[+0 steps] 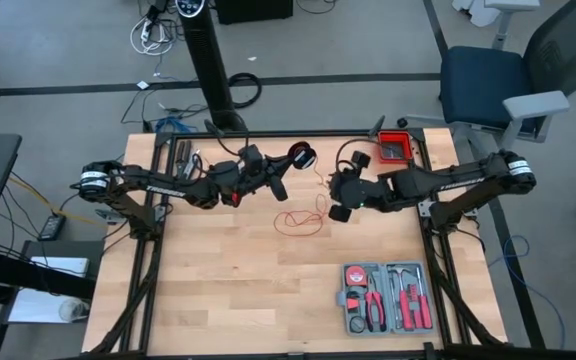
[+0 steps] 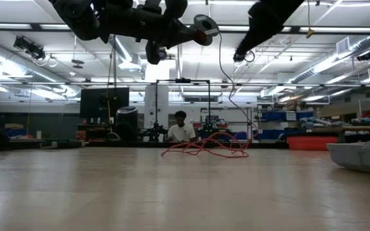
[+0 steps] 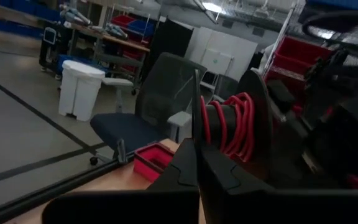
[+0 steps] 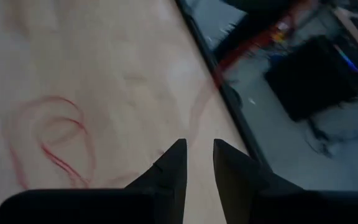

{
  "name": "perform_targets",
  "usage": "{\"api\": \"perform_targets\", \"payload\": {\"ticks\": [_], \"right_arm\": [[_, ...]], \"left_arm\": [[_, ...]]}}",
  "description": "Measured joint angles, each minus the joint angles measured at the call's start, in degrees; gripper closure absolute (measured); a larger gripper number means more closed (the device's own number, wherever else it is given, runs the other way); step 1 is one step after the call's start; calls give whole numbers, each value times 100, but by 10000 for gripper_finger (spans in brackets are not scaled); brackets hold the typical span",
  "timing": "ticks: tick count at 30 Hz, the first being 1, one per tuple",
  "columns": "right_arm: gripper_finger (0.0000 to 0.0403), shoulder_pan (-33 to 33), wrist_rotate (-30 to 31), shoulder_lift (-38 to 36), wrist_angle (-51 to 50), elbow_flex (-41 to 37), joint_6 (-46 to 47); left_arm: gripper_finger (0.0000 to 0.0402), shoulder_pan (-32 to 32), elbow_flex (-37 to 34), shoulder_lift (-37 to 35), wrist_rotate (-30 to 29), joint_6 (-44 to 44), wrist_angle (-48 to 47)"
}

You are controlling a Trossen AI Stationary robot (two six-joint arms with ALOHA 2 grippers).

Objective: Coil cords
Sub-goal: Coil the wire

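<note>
From above, the tabletop carries a loose red cord near centre. The left wrist view shows cord wound on a spool, gripped by the clenched left hand. The right hand hovers part-open, grasping nothing.

You see a thin glossy red cord on the pale, smooth matt wooden table, beneath both grippers.

Two dark jointed arms with white lettering and black cables.
</note>
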Motion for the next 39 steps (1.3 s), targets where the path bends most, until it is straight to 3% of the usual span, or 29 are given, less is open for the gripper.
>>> {"api": "perform_targets", "payload": {"ticks": [3, 9, 21, 39], "right_arm": [[328, -14, -310, 189, 471, 0, -180], [328, -152, -351, 388, 1195, -120, -528], [328, -242, -523, -384, 3453, -1787, -610], [328, -581, -803, -298, 4163, -1969, -1067]], "left_arm": [[401, -63, 0, -2, -10, 195, 208], [401, -302, 0, -2, -119, 604, 481], [401, -332, 0, -2, -162, 621, 466], [401, -359, 0, -2, -157, 710, 606]]}}
